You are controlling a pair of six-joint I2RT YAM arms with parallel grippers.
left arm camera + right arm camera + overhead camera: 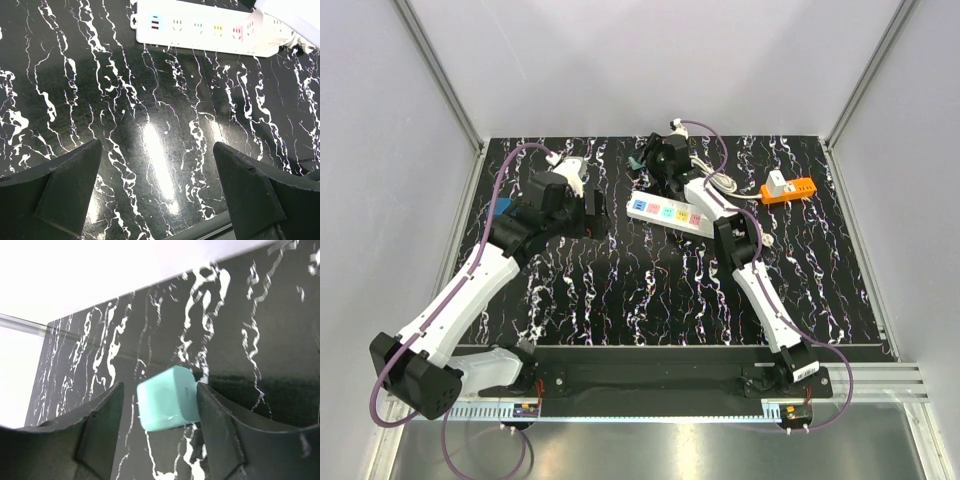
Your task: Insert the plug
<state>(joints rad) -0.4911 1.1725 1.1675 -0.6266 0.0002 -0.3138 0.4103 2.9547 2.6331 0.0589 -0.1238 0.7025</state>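
Note:
The plug (167, 399), a small teal cube, sits between the fingers of my right gripper (159, 390). It touches the right finger (215, 415), and a gap shows between it and the left finger (102, 415), so the jaws are open. From above, the right gripper (645, 165) is at the far end of the mat, with a bit of the teal plug (634, 162) showing at its tip. The white power strip (670, 214) lies just nearer than it. My left gripper (157, 145) is wide open and empty, facing the power strip (210, 30).
An orange power strip (788, 190) with a white adapter (777, 183) on it lies at the back right. A coiled white cable (720, 183) runs beside the right arm. Grey walls and metal rails enclose the black marbled mat (650, 290).

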